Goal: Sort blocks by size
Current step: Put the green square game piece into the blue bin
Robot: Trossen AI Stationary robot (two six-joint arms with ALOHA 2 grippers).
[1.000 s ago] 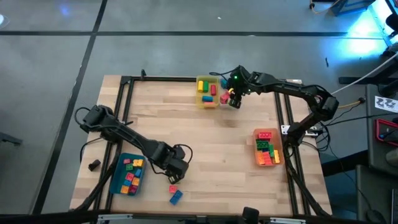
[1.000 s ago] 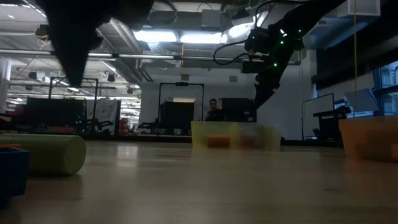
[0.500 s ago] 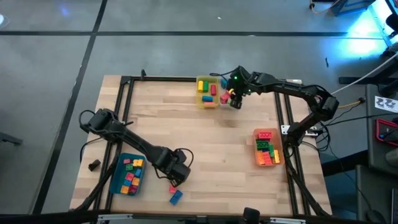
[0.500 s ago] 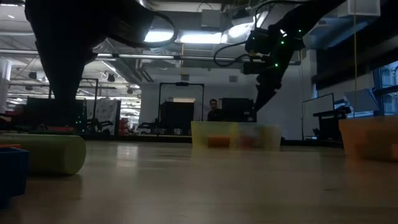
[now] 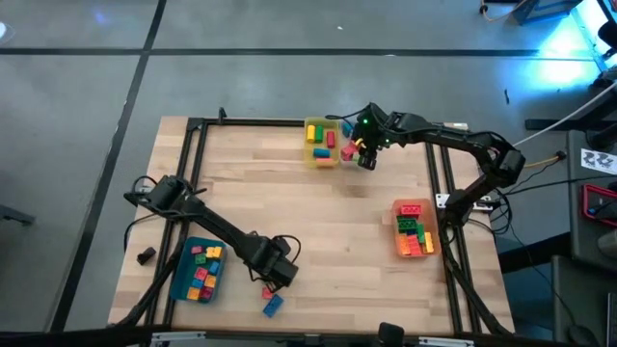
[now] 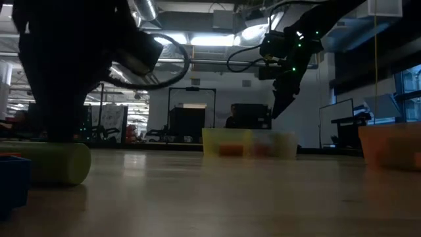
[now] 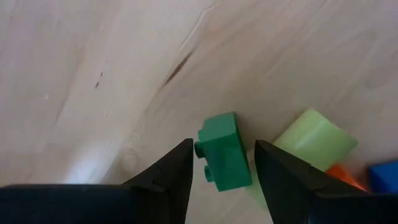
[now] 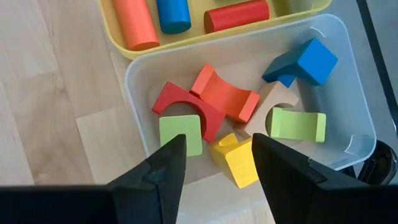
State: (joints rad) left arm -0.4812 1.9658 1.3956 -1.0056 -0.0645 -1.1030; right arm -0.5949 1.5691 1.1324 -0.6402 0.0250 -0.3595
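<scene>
Far left of the pale wooden table [image 5: 318, 212]: a shallow teal plastic bin [image 5: 180, 277] holding small red, yellow, green and pink toy bricks [image 5: 202, 274]. Next over, the left gripper [image 5: 277, 277] is down low near the front edge, jaws spread and empty, one dark finger [image 7: 168, 174] on each side of a small green studded plastic brick [image 7: 224, 152] that lies flat on the wood. The fingers bracket it without clamping. Beside that brick lie a pale-green cylinder block [image 7: 311, 137], an orange piece [image 7: 345, 177] and a blue piece [image 7: 382, 174] (only slivers of these last two show at the wrist picture's edge). From above, a red brick [image 5: 267, 292] and a blue brick [image 5: 273, 306] show just in front of the gripper.

Centre rear: a yellow plastic bin [image 5: 312, 154] with cylinder blocks in orange, blue and red [image 8: 186, 12]. Touching it, a clear plastic bin [image 8: 348, 93] with larger red, orange, blue, green and yellow shaped blocks [image 8: 224, 96].

The right gripper [image 5: 362, 154] hangs above the clear bin, jaws partly apart, nothing between them.

Far right: an orange plastic bin [image 5: 398, 241] with red and green bricks [image 5: 413, 229].
</scene>
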